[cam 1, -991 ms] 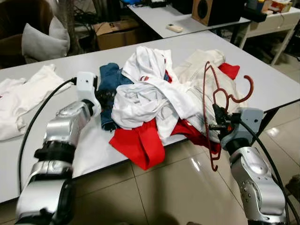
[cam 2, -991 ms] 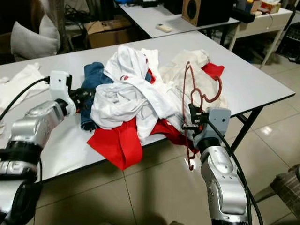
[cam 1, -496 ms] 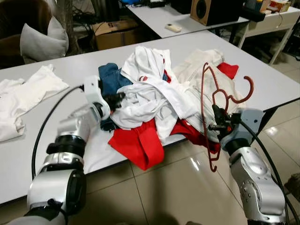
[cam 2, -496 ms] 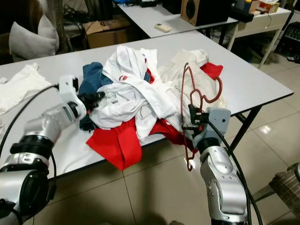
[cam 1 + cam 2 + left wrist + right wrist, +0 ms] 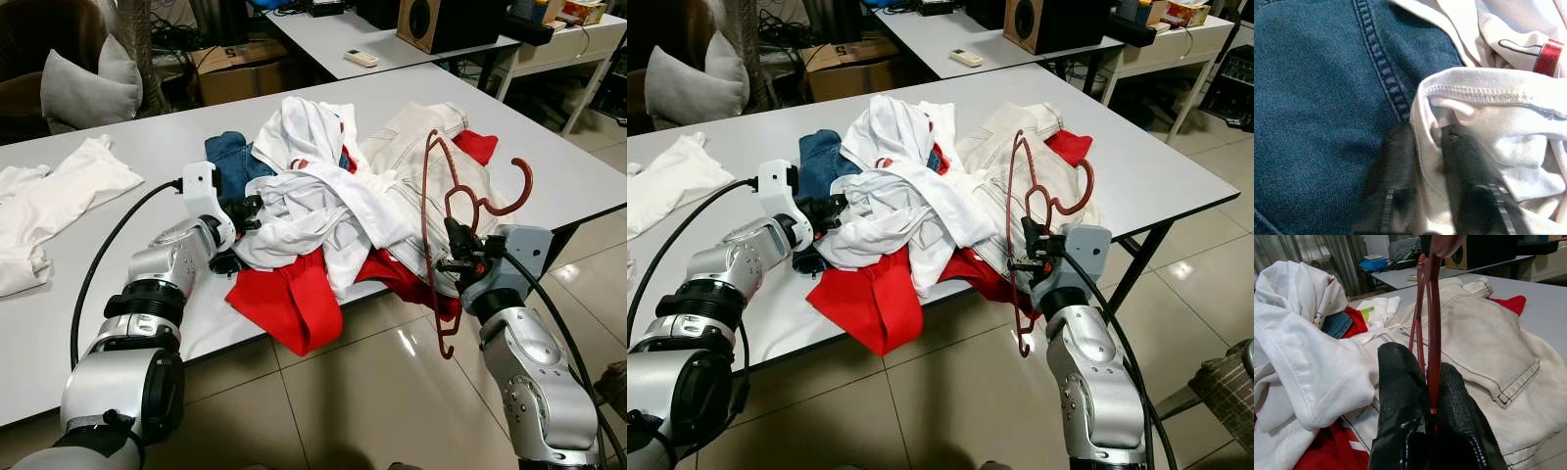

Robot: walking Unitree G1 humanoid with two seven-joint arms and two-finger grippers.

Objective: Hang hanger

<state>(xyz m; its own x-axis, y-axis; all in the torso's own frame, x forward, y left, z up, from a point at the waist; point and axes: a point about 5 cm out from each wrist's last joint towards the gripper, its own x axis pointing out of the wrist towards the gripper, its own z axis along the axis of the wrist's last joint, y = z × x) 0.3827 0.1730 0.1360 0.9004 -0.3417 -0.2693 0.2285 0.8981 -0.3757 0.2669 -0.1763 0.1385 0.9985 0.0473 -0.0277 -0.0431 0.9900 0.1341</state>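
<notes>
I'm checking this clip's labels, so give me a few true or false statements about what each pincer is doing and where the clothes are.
1. The right pincer holds a dark red hanger. True.
2. The hanger hangs on a rail. False: it is held upright beside the table edge.
3. The left pincer pinches a white garment over blue jeans. True.
4. The clothes pile lies on the floor. False: it is on the table.

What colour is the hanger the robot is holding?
Dark red. The hanger shows best in the left eye view.

Clothes pile (image 5: 323, 211) on grey table (image 5: 118, 323) w/ jeans (image 5: 230, 157), speaker (image 5: 446, 22) behind
</notes>
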